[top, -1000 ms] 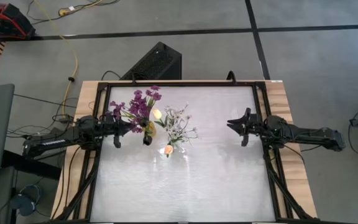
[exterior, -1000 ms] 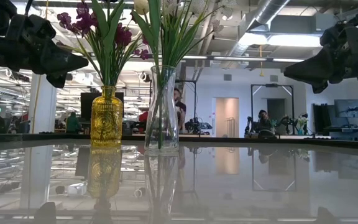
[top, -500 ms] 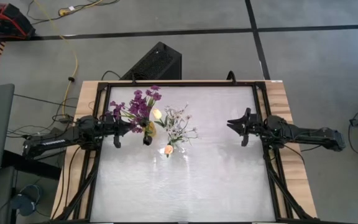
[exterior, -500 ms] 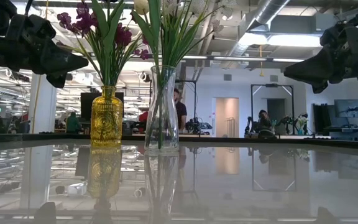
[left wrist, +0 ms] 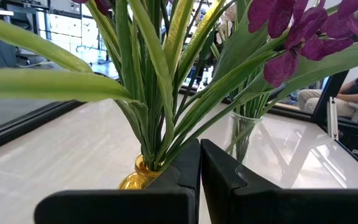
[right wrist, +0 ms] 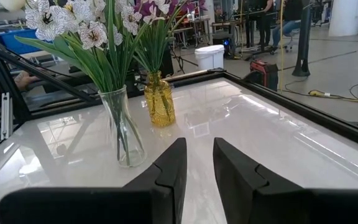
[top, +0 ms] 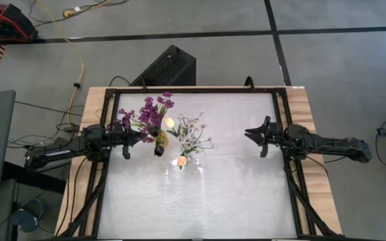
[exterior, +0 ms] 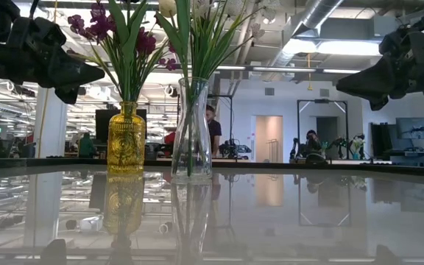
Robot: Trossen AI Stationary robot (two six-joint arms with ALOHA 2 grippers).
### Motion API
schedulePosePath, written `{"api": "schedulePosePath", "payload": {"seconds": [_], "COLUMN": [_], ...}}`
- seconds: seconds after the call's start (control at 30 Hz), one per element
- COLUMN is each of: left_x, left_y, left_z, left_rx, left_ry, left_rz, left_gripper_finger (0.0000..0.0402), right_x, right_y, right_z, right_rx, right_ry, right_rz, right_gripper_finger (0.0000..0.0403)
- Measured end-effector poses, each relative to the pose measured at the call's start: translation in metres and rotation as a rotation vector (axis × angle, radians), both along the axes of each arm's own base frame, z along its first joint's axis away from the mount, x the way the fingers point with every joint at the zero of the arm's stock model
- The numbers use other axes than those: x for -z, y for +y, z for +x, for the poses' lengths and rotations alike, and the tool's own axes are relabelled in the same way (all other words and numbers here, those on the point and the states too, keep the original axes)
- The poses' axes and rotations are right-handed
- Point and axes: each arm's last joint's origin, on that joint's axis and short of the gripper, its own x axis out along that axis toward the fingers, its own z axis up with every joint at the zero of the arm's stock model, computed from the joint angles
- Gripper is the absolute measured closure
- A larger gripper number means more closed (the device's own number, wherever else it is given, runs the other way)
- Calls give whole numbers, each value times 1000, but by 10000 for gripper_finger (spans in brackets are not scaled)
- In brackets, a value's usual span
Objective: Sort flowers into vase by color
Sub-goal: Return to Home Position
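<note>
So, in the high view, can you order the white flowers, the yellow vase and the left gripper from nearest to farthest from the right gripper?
1. Nearest: white flowers, mid-table, left of the right gripper.
2. Next: yellow vase, farther left.
3. Farthest: left gripper, just beyond the yellow vase.

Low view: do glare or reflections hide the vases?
Low view: the glossy white tabletop mirrors the amber glass vase and the clear glass vase, both readable; the left gripper and right gripper are backlit silhouettes. Right wrist view: bright glare streaks the tabletop. High view: only mild sheen.
</note>
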Motion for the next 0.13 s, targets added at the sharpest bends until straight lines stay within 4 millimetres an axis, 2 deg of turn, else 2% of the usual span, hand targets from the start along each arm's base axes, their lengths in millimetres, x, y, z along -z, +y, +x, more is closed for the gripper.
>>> {"api": "schedulePosePath", "payload": {"seconds": [0.13], "left_x": [0], "left_y": [0], "left_z": [0], "left_rx": [0], "left_ry": [0], "left_rz": [0], "left_gripper_finger": [401], "right_x": [0], "right_y": [0], "right_z": [0], "right_rx": [0], "right_ry": [0], "right_rz": [0], "right_gripper_finger": [295]}}
